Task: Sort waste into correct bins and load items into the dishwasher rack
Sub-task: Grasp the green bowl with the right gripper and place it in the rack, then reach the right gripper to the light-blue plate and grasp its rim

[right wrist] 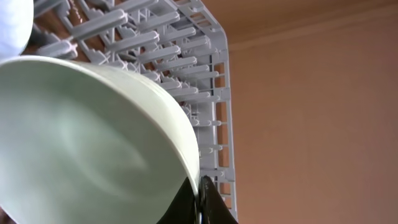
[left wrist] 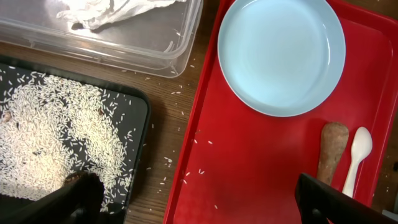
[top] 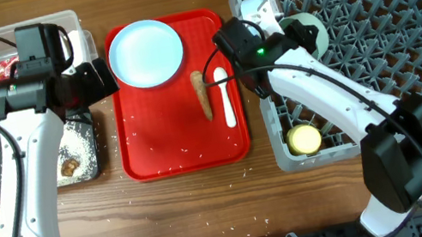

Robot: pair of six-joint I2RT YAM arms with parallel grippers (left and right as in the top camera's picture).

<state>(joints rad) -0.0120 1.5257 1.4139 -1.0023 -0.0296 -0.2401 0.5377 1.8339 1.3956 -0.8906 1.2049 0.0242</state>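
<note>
A flat red tray [top: 169, 126] lies mid-way along the wooden table [top: 210, 210].

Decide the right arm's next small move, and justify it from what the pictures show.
Probably lower the green bowl onto the rack and then open the fingers. The bowl's rim is pinched in the fingers, the rack's pegs lie right behind it, and in the overhead view it sits over the rack's left side.
</note>
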